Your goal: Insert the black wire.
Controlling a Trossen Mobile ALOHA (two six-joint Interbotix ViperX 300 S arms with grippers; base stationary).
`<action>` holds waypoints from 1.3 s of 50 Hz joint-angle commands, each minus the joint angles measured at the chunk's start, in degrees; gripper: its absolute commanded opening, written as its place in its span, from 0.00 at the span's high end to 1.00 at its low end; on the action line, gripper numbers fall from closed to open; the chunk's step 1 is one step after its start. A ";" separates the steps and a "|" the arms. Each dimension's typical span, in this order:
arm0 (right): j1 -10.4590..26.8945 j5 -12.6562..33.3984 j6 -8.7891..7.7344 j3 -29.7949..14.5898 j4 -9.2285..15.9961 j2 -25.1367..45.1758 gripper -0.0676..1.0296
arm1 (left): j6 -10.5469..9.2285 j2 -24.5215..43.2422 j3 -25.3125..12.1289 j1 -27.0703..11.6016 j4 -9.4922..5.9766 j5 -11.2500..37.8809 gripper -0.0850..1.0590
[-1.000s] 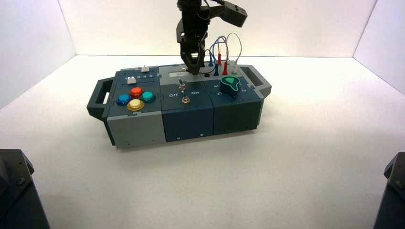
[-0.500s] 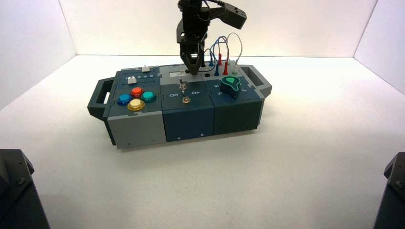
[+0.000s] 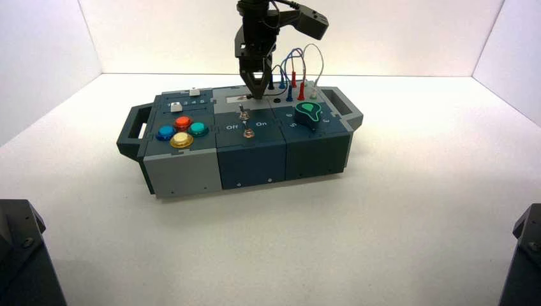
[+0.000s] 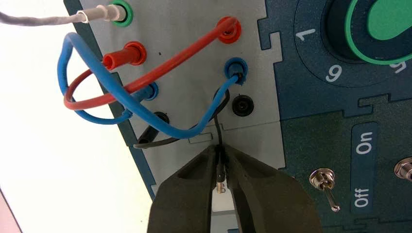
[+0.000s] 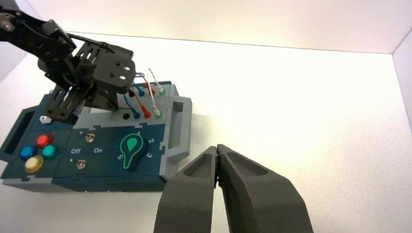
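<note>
The black wire point(image 4: 219, 130) loops over the grey socket panel at the box's back. One slim black plug point(image 4: 148, 137) sits in a black socket at the panel's edge. My left gripper point(image 4: 221, 151) is shut on the other black plug point(image 4: 221, 170), whose brass tip shows between the fingers. The plug is held just above the panel, short of an empty black socket point(image 4: 242, 105). In the high view the left gripper point(image 3: 258, 91) points down at the box's point(image 3: 249, 153) back middle. My right gripper point(image 5: 217, 149) is shut on nothing, parked off the box's right side.
A red wire point(image 4: 160, 73), a blue wire point(image 4: 121, 99) and a white plug point(image 4: 104, 13) in a green socket crowd the panel beside the black wire. The green knob point(image 4: 384, 24) and a toggle switch point(image 4: 324, 180) marked On and Off lie close by. Coloured buttons point(image 3: 182, 131) sit on the box's left.
The left gripper's fingers have come together onto the black plug. The arm itself has barely shifted above the socket panel.
</note>
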 commanded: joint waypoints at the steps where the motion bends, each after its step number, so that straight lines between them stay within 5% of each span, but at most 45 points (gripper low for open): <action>1: -0.09 -0.53 0.00 -1.67 0.18 0.26 0.96 | 0.44 -0.35 -0.44 0.62 0.18 0.88 0.90; 21: -0.09 -0.62 0.00 -1.49 0.18 -0.62 0.96 | 0.88 -0.18 -0.62 0.62 -0.62 1.49 0.95; 53: -0.09 -0.79 0.00 -1.49 0.09 -0.62 0.96 | 0.88 -1.14 -0.79 0.35 -12.66 -5.54 0.95; 65: -0.09 -0.79 0.00 -1.49 0.09 -0.62 0.96 | 0.88 -2.46 0.79 0.26 -13.97 -8.26 0.95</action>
